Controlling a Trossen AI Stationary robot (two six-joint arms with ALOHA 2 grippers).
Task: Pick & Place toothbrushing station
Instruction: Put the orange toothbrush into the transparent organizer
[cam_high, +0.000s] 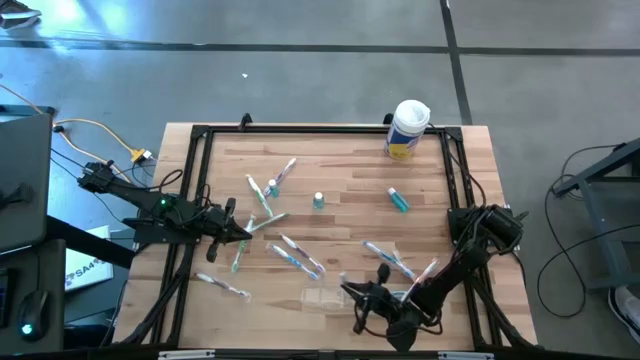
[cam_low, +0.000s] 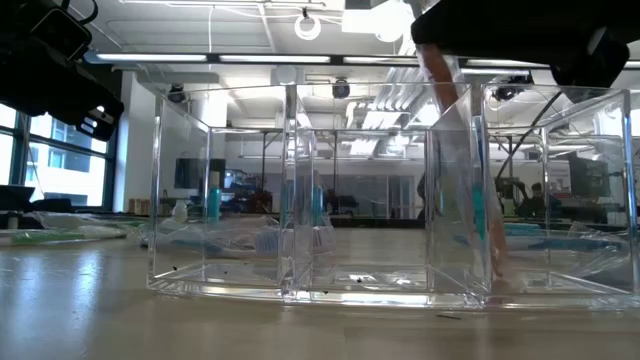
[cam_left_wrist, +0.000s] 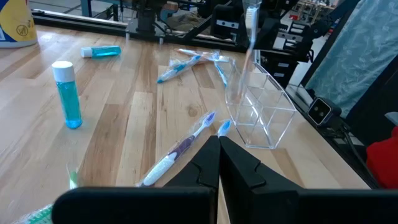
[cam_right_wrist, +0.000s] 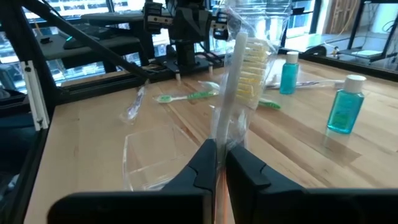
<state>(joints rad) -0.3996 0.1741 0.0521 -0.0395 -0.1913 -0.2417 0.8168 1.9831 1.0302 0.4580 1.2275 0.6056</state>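
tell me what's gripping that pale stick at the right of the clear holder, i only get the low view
Observer: The right gripper. Its fingers are shut on a wrapped toothbrush with a white handle, held upright over the holder.
Operator: where's the other arm
Observer: The left gripper hangs over the table's left side, fingers shut, holding nothing.
Operator: any brushes loose out there
Observer: Yes, several lie flat on the wood. A blue-and-white toothbrush lies just beyond the holder.
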